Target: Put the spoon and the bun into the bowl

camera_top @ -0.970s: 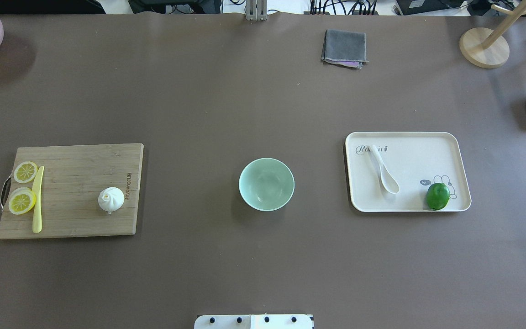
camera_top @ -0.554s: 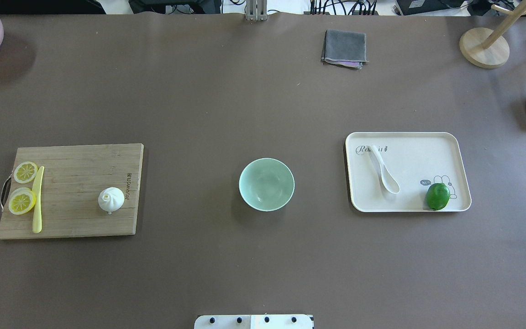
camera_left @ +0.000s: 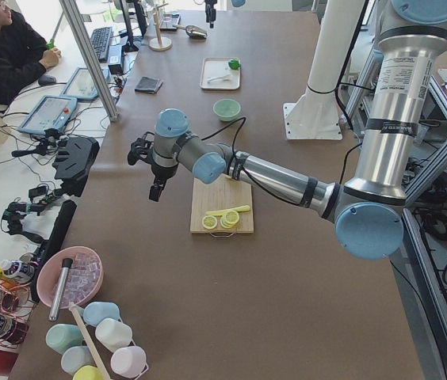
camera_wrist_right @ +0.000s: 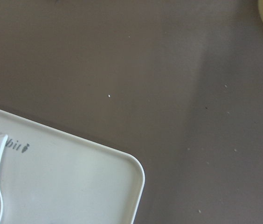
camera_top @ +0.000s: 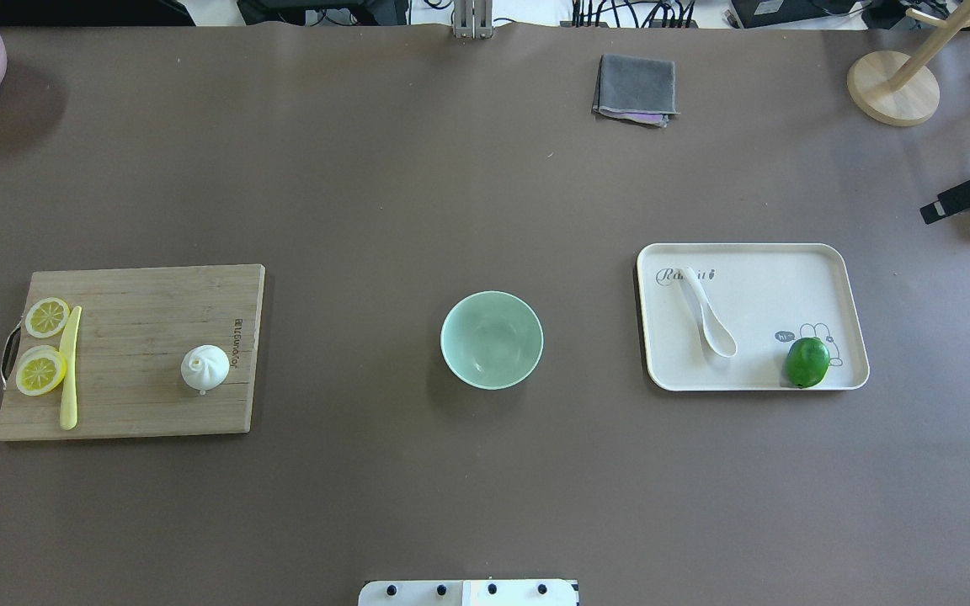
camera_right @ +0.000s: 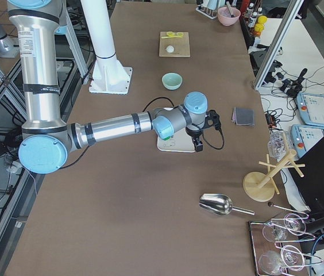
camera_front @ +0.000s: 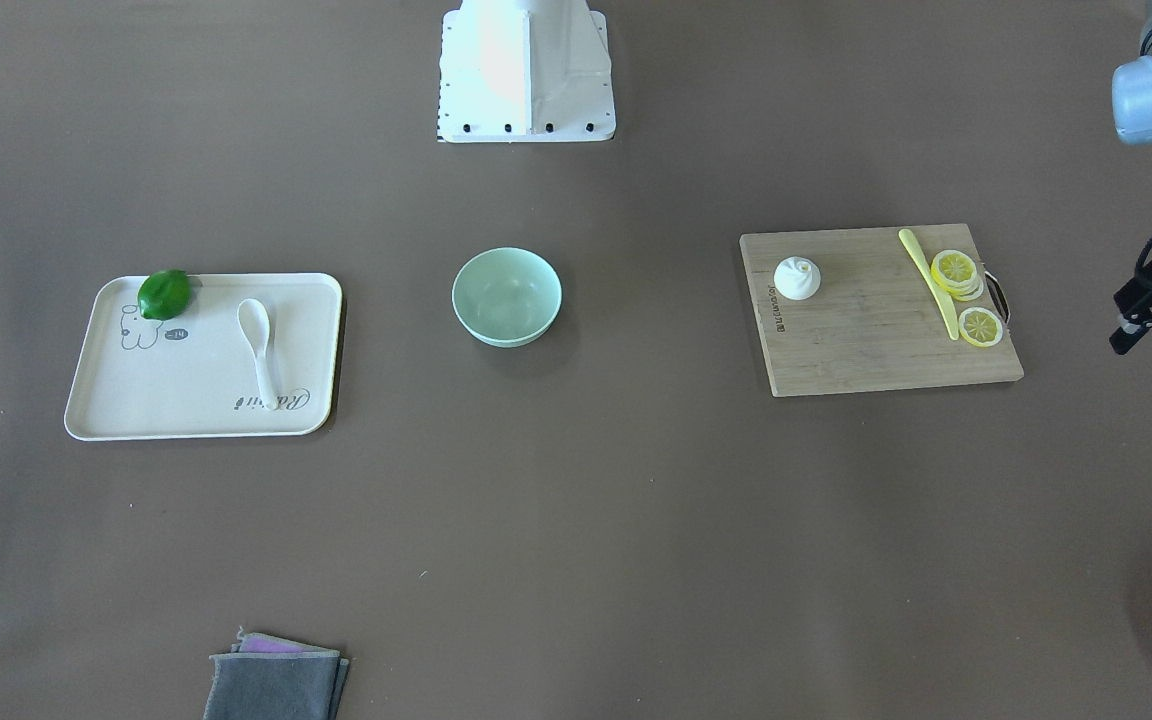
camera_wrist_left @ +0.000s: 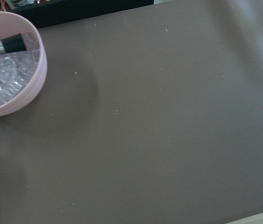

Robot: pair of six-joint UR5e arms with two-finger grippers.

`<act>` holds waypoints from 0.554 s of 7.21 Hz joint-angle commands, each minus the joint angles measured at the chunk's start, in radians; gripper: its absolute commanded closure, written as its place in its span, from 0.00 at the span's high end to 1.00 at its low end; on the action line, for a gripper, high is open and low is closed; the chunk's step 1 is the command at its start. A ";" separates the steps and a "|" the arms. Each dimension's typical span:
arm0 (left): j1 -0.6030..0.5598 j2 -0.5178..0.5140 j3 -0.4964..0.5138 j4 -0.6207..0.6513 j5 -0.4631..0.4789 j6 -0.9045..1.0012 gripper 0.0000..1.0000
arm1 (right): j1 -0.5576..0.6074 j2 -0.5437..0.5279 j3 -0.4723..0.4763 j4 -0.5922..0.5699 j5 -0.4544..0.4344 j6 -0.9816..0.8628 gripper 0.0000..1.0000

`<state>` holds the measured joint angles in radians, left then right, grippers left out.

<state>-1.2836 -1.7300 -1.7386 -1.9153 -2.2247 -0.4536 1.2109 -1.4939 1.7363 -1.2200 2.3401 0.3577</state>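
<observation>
On tray (camera_top: 788, 286), spoon (camera_top: 704, 310) well apart from right pincer (camera_top: 956, 202).

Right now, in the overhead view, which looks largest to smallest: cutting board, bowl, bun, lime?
1. cutting board
2. bowl
3. bun and lime: they look about alike, so I do not rank them.

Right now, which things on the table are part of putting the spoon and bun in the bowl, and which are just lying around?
For the job: spoon, bun, bowl.
Just lying about: lime, tray, cutting board, lemon slices, yellow knife, grey cloth, metal scoop.
</observation>
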 commanded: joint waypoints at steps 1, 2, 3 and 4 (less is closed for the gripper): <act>0.015 -0.002 0.001 -0.048 0.002 -0.028 0.98 | -0.178 0.116 -0.021 0.033 -0.097 0.185 1.00; 0.018 -0.009 0.002 -0.047 0.002 -0.027 0.98 | -0.267 0.150 -0.023 0.027 -0.160 0.313 1.00; 0.026 -0.010 -0.001 -0.048 0.002 -0.027 0.98 | -0.346 0.153 -0.024 0.022 -0.238 0.332 1.00; 0.026 -0.011 0.004 -0.048 0.000 -0.022 0.98 | -0.405 0.165 -0.030 0.019 -0.261 0.333 0.99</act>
<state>-1.2609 -1.7392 -1.7374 -1.9620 -2.2231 -0.4788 0.8927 -1.3461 1.7116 -1.1968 2.1331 0.6631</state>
